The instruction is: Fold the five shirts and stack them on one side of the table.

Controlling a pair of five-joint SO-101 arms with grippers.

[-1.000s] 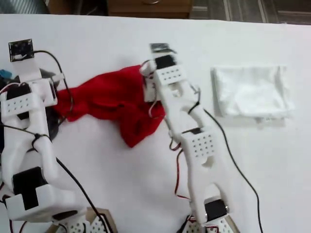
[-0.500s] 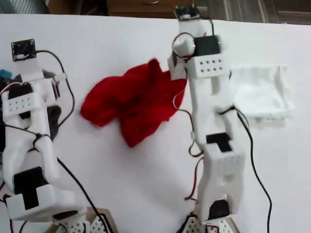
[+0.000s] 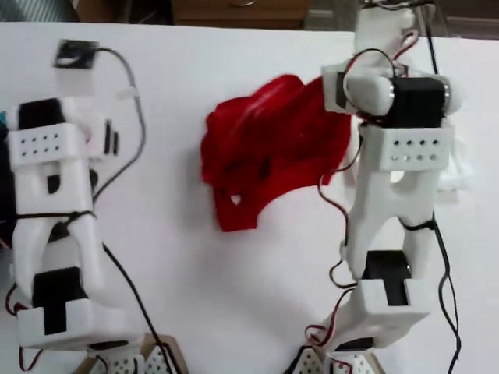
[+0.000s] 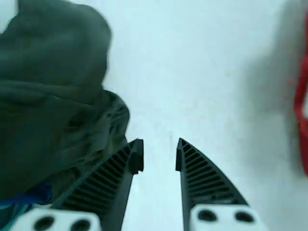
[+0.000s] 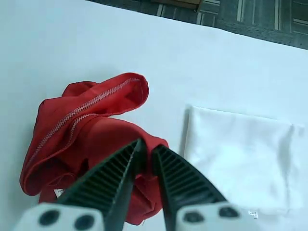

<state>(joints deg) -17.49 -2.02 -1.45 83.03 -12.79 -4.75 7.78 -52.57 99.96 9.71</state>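
The crumpled red shirt (image 3: pixel 265 148) hangs bunched near the table's middle, and its zigzag-stitched hem (image 5: pixel 91 103) shows in the right wrist view. My right gripper (image 5: pixel 147 149) is shut on a fold of the red shirt, lifting that side. A folded white shirt (image 5: pixel 240 154) lies flat just beyond it, mostly behind the right arm (image 3: pixel 398 156) in the high view. My left gripper (image 4: pixel 159 154) stands open over bare table, beside a dark grey shirt pile (image 4: pixel 48 96). The red shirt's edge (image 4: pixel 302 110) is well off to its side.
The white table (image 3: pixel 195 296) has free room at the front middle. The left arm (image 3: pixel 47 156) stands along the left edge, with cables trailing to the bases at the front. A floor and wooden furniture lie past the far edge.
The right arm has swung to the right and risen, dragging the red shirt from the left-centre toward the white shirt. The left arm has stretched a little farther back.
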